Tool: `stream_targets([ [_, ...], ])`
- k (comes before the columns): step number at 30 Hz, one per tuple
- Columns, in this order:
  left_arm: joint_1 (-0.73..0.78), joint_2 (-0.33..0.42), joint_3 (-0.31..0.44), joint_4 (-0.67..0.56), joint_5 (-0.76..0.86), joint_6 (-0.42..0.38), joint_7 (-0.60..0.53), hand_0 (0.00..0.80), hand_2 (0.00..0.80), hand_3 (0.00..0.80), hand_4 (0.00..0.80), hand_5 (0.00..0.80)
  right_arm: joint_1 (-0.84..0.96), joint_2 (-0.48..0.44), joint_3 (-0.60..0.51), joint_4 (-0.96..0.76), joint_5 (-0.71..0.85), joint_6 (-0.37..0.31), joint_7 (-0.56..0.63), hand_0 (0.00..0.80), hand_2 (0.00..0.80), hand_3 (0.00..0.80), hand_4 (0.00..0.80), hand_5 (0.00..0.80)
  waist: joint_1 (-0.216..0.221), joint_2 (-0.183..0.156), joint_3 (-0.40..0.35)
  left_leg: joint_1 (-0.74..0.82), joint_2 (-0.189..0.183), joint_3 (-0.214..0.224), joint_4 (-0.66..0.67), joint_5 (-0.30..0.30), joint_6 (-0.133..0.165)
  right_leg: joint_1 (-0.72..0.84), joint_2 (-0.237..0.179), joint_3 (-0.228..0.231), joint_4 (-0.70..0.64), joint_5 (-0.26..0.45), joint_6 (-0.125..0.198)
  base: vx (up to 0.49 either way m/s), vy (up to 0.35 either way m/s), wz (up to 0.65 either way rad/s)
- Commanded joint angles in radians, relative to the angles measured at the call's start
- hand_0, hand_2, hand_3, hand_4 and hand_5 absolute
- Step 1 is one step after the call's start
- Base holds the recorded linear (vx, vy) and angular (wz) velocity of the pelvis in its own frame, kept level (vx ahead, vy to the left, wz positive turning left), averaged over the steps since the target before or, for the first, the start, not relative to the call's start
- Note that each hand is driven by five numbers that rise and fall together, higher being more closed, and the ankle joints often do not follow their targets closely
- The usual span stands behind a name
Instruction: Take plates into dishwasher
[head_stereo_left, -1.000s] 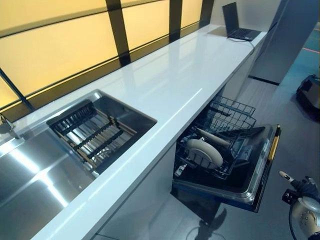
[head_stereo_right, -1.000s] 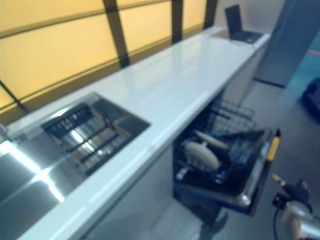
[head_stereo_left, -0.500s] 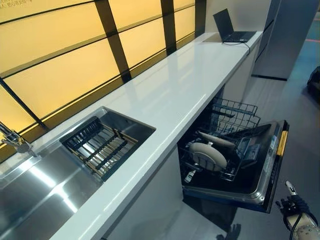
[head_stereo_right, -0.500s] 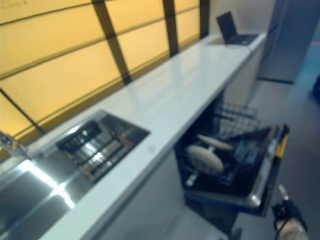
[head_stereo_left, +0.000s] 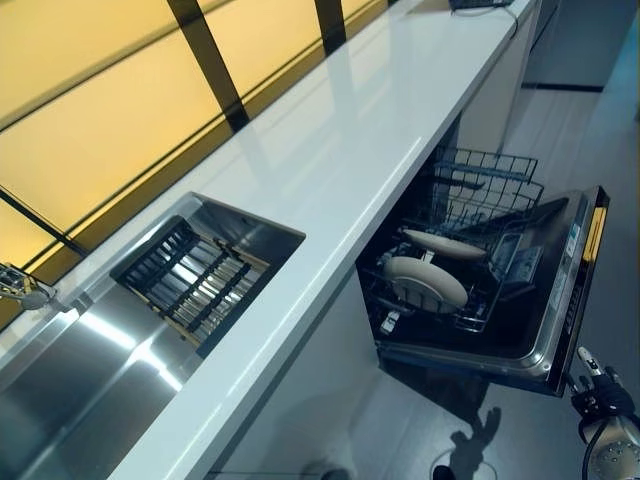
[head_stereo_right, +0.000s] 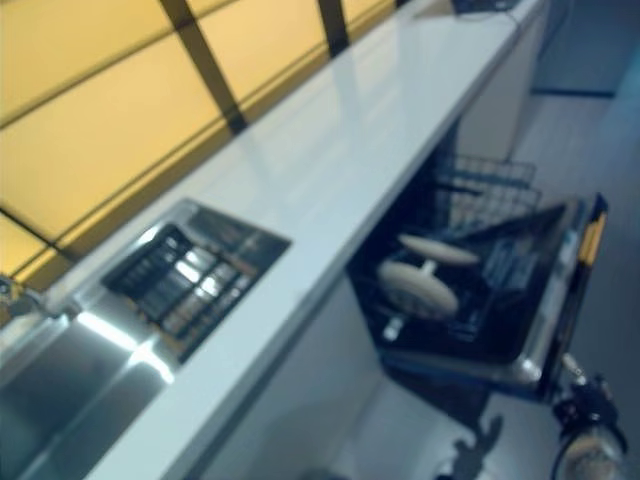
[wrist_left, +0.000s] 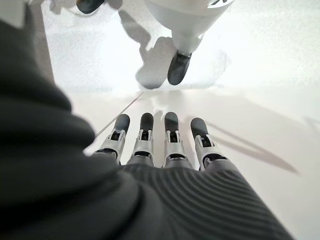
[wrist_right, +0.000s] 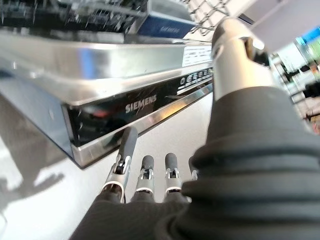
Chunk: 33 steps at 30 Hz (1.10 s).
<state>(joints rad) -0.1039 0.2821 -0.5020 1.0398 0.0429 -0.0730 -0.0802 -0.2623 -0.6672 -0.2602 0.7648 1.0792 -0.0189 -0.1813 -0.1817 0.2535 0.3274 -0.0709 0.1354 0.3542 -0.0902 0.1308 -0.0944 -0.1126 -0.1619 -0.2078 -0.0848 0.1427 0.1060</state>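
Note:
Two pale plates (head_stereo_left: 425, 283) (head_stereo_left: 443, 245) lie in the lower rack of the open dishwasher (head_stereo_left: 480, 290) under the white counter. Its door (head_stereo_left: 565, 300) hangs open towards the floor. My right hand (head_stereo_left: 598, 393) is low at the door's front corner, fingers straight and empty. In the right wrist view its fingers (wrist_right: 146, 180) point at the door's steel and black edge (wrist_right: 125, 105) without touching it. My left hand (wrist_left: 167, 145) shows only in its wrist view, fingers straight over the pale floor, holding nothing.
The long white counter (head_stereo_left: 330, 150) runs along yellow window panels. A steel sink (head_stereo_left: 90, 360) at the left holds a dark slatted drying rack (head_stereo_left: 190, 275), with a faucet (head_stereo_left: 25, 290) beside it. A laptop (head_stereo_left: 480, 4) sits at the counter's far end.
The whole picture has shifted, so the camera moved: the dishwasher and sink now sit a little farther right. My right hand stays low by the door's corner.

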Motion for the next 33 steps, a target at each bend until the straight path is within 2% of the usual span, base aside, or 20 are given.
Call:
stream_targets([
  [1,-0.073,0.047,-0.02,0.021,-0.025,0.001,0.0,0.0,0.0,0.0,0.0,0.0,-0.121,0.015,0.077,0.021,-0.073,0.049,0.032,0.0,0.0,0.0,0.0,0.0,0.007,-0.055,0.022,0.005,0.008,-0.015,0.003,-0.031,-0.025,-0.04,-0.011,-0.021,0.149,-0.146,-0.015,-0.04,-0.029,-0.01],
  [4,-0.076,0.057,-0.02,0.003,-0.017,0.005,-0.008,0.0,0.0,0.0,0.0,0.0,-0.134,0.014,0.104,0.022,-0.11,0.069,0.035,0.0,0.0,0.0,0.0,0.0,0.011,-0.054,0.034,-0.006,0.004,-0.023,0.003,-0.028,-0.024,-0.05,-0.007,-0.018,0.151,-0.145,-0.017,-0.011,-0.01,-0.01],
  [12,-0.109,0.072,-0.028,-0.017,-0.012,0.02,-0.023,0.0,0.0,0.0,0.0,0.0,-0.183,0.018,0.144,0.032,-0.157,0.069,0.047,0.0,0.0,0.0,0.0,0.0,0.018,-0.053,0.06,-0.027,0.001,-0.039,0.003,-0.024,-0.023,-0.075,-0.003,-0.015,0.159,-0.142,-0.017,-0.012,-0.013,0.0],
  [18,-0.124,0.074,-0.027,-0.019,-0.006,0.031,-0.025,0.0,0.0,0.0,0.0,0.0,-0.218,0.016,0.178,0.022,-0.2,0.093,0.098,0.0,0.0,0.0,0.0,0.0,0.023,-0.055,0.067,-0.036,-0.002,-0.043,0.003,-0.024,-0.022,-0.085,-0.002,-0.014,0.155,-0.135,-0.015,0.0,0.0,0.0],
  [27,-0.132,0.083,-0.013,-0.041,0.008,0.057,-0.04,0.0,0.0,0.0,0.0,0.0,-0.256,0.048,0.282,-0.086,-0.282,0.144,0.202,0.0,0.0,0.0,0.0,0.0,0.03,-0.07,0.071,-0.033,-0.001,-0.027,0.003,-0.023,-0.025,-0.088,0.0,-0.029,0.137,-0.119,-0.011,-0.005,-0.005,-0.02],
  [33,-0.126,0.078,-0.003,-0.047,0.023,0.07,-0.037,0.0,0.0,0.0,0.0,0.0,-0.262,0.073,0.324,-0.137,-0.317,0.158,0.227,0.0,0.0,0.0,0.0,0.0,0.034,-0.085,0.066,-0.02,0.003,-0.012,0.003,-0.025,-0.027,-0.073,0.005,-0.038,0.119,-0.11,-0.009,0.001,-0.009,-0.04],
])
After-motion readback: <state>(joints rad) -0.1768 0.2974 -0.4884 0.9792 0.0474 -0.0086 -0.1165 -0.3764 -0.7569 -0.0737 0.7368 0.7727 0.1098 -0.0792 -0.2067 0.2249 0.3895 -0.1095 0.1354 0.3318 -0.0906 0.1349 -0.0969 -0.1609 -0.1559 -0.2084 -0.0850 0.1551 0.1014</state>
